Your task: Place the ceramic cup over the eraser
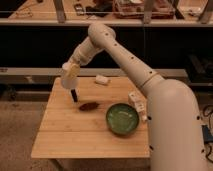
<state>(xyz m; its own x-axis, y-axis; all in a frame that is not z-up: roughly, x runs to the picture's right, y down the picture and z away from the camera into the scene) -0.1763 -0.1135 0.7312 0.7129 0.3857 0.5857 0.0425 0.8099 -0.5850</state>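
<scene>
My gripper [69, 70] is over the table's far left part, shut on the off-white ceramic cup [70, 80]. The cup hangs high above the table, directly over the far end of the black eraser [74, 95]. The eraser's near end sticks out below the cup's rim, and its far end is hidden behind the cup. I cannot tell whether the cup touches the eraser.
A reddish-brown oval object [89, 106] lies just right of the eraser. A green bowl [122, 118] sits at the right front of the wooden table [70, 137]. A whitish block [102, 79] lies at the back, and a white object [136, 102] lies beside my arm.
</scene>
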